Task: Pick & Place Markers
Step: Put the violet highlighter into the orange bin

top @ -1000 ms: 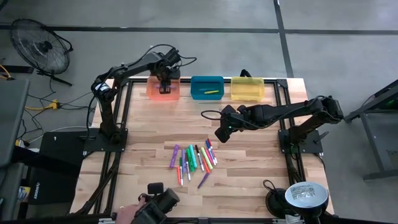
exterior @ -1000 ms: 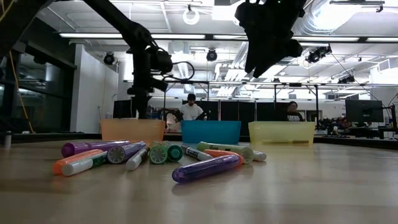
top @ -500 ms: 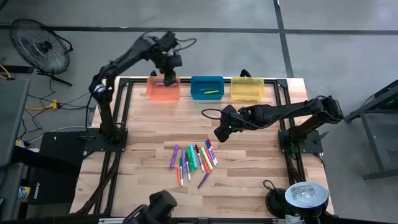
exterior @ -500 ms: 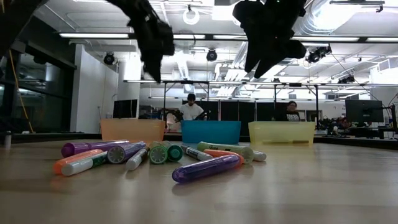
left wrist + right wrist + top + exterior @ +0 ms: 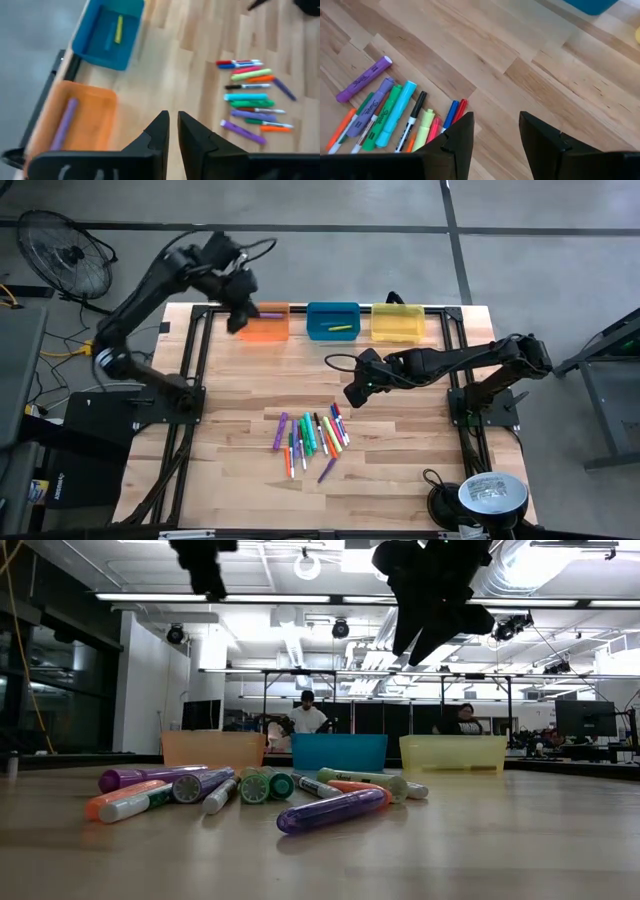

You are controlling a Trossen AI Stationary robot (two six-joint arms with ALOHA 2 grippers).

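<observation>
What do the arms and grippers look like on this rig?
Both arms are dark, nearly black, built of slim jointed links. The left arm and right arm each carry loose black cables looping near the wrist. Each ends in two flat, black, wedge-shaped fingers: left gripper, right gripper. No markings readable.

A cluster of markers [image 5: 245, 795] lies on the wooden table [image 5: 500, 850], a purple marker [image 5: 330, 811] nearest the camera. Behind stand an orange bin [image 5: 213, 748], a blue bin [image 5: 339, 751] and a yellow bin [image 5: 452, 753]. Two people [image 5: 307, 715] show beyond.
</observation>
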